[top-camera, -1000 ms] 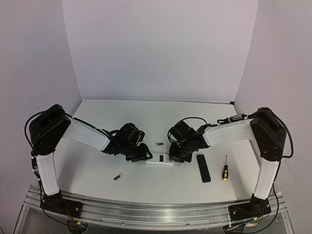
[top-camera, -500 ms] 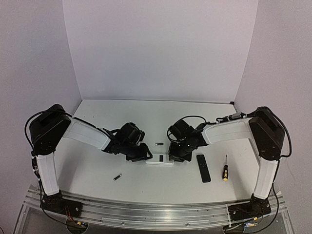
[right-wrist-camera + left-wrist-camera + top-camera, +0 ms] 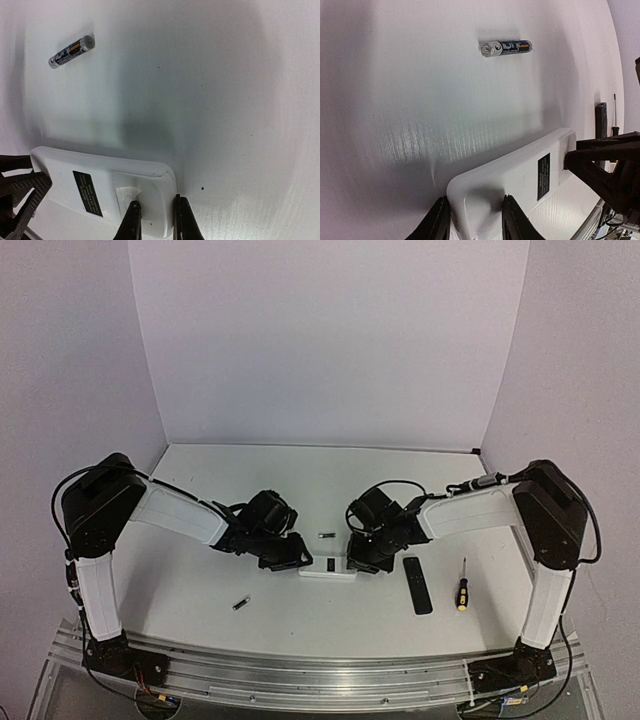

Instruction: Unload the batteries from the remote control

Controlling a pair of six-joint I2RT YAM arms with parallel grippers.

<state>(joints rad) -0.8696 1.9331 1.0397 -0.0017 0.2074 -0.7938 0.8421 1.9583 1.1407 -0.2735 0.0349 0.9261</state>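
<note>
The white remote control lies back up at the table's middle, with a small black label on it. My left gripper is closing on its left end; in the left wrist view the fingers straddle the rounded end of the remote. My right gripper is shut on its right end, one finger in the cover's recess and one on the outer edge. One battery lies just behind the remote and shows in both wrist views. Another battery lies at the front left.
A long flat black piece lies right of the remote. A yellow-and-black-handled screwdriver lies further right. White walls close the back and sides of the table.
</note>
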